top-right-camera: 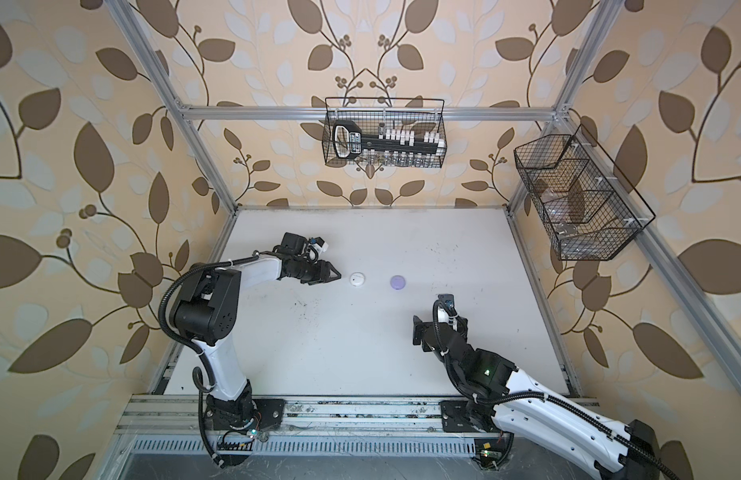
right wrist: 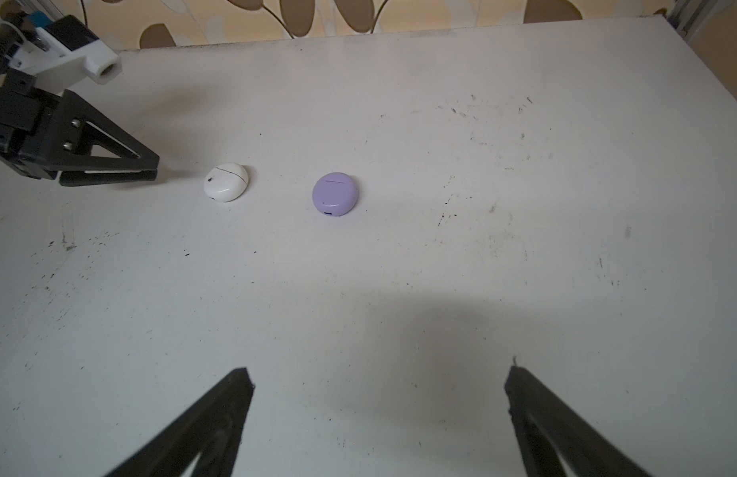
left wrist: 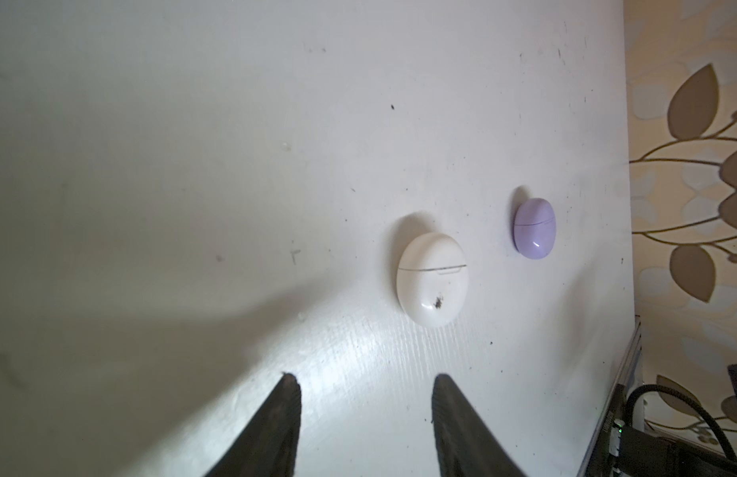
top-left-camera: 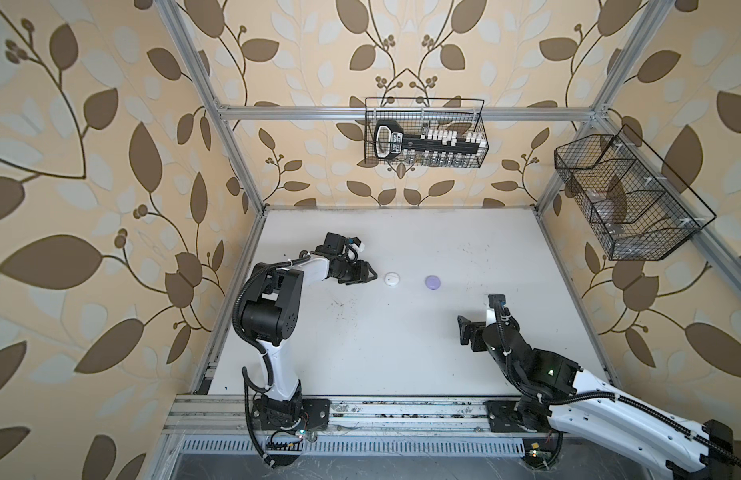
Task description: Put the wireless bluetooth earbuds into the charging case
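**Item: white charging case** [top-left-camera: 392, 279]. A closed, rounded pebble lying flat on the bench [top-left-camera: 360, 353]. It has no marked long axis. In the left wrist view its lid seam runs across the gripper's line of reach.

**Companion: lavender charging case** [top-left-camera: 433, 282]. Also closed, beside the white one and apart from it, on the side away from the left arm.

**Earbuds:** none in view on the bench. Whether they sit inside the closed cases cannot be told.

**Left gripper** [top-left-camera: 375, 276]: jaws parted, holding nothing. It is the nearer arm. The white case lies just ahead of its tips, slightly off centre and not touching.

**Right gripper** [top-left-camera: 463, 330]: spread wide and empty, well apart from both cases.

**Judgement:** any next move on the white case looks like the left arm's short forward reach.
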Motion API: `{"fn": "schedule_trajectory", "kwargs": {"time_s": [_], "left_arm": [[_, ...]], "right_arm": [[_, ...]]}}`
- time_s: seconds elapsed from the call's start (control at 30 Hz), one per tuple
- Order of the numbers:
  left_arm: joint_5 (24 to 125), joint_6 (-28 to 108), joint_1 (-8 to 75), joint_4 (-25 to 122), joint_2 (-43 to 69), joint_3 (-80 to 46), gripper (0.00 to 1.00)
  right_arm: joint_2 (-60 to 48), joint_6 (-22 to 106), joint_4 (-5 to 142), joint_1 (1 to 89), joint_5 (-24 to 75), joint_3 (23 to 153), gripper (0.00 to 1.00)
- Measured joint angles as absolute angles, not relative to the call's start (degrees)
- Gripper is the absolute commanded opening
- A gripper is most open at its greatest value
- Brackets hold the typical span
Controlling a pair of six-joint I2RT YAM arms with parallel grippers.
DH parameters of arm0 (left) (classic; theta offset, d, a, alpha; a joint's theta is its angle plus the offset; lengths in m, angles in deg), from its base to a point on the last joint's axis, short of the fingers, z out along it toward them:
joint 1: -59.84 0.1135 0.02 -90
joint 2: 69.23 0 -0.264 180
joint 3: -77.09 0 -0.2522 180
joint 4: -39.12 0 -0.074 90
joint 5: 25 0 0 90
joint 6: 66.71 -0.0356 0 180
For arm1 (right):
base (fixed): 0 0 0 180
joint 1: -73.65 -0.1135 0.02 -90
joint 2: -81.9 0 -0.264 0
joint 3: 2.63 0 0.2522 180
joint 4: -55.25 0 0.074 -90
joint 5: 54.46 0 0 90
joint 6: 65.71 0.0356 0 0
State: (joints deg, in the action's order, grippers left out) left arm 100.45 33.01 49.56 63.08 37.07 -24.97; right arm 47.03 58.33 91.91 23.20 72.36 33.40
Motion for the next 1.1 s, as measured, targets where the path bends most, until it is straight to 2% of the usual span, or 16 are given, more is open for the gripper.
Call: {"fn": "schedule_trajectory", "kwargs": {"time_s": [0.1, 0.17, 0.3, 0.37, 0.4, 0.73, 0.87, 1.0, 1.1], "left_arm": [[99.6, 32.6, 51.6, 62.6, 33.4, -26.3, 0.71], [98.9, 32.2, 53.0, 62.2, 31.0, -27.4, 0.72], [97.9, 31.8, 56.2, 61.2, 26.8, -29.5, 0.84], [97.3, 31.4, 57.6, 60.5, 24.9, -31.0, 0.97], [96.8, 31.1, 58.2, 60.2, 23.8, -31.8, 0.99], [88.4, 27.2, 63.1, 57.4, 9.2, -40.8, 0.99], [85.6, 25.8, 67.8, 53.6, 3.2, -45.4, 0.99], [83.9, 25.2, 72.6, 50.5, 2.9, -48.0, 0.99], [83.9, 25.4, 75.5, 47.3, 4.9, -49.9, 0.99]], "right_arm": [[47.1, 58.3, 91.9, 24.6, 71.3, 33.4, 1.0], [47.1, 58.3, 91.9, 25.5, 70.8, 33.4, 1.0], [47.0, 58.5, 92.1, 27.3, 70.4, 33.4, 1.0], [47.0, 58.8, 92.3, 28.0, 70.3, 33.4, 1.0], [47.0, 58.8, 92.4, 28.3, 70.3, 33.4, 1.0], [49.4, 58.8, 92.9, 30.8, 70.3, 33.4, 1.0], [49.8, 58.0, 92.9, 33.3, 70.7, 34.0, 1.0], [46.5, 56.1, 92.7, 38.7, 70.5, 37.7, 1.0], [42.5, 55.2, 91.5, 46.6, 67.8, 40.2, 1.0]]}}
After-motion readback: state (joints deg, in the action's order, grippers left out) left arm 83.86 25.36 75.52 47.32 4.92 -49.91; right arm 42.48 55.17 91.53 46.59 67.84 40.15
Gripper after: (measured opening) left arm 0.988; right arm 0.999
